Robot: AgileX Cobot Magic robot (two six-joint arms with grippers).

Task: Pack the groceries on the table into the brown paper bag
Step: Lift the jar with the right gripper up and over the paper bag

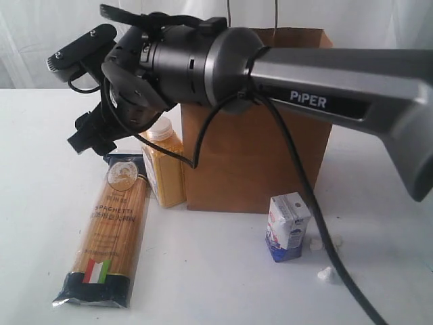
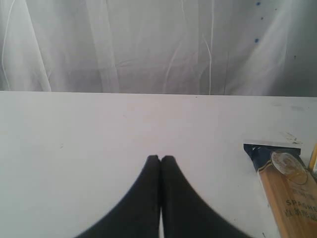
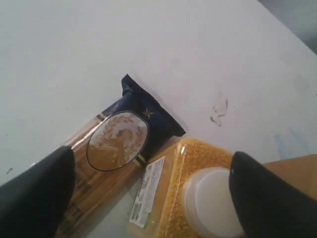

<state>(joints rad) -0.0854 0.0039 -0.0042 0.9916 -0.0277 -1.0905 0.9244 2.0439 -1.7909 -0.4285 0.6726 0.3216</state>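
Nearest you, the right arm stretches across the exterior view from the right and hides part of the scene. Under it, the bench carries what is not yet packed. Your bag stands upright at the back. Spaghetti lies flat to its left, flag end toward you, far end just beside the bottle, which stands upright just beside the bag's front corner. Before the right part of the bag's front, the carton stands apart from it. No other groceries show.

Your right claw hangs released, jaws wide, above where the spaghetti end and the bottle cap meet. I judge you're lining up a pick, though I cannot tell which of the two. Commit to one. For the bottle, shift until the cap sits centred, so neither finger lands on the packet. Grip the body below the cap, then lift clear of the bag's rim before crossing.

Your left claw is clenched on nothing, over bare bench near the spaghetti. White scraps lie near the carton; ignore them
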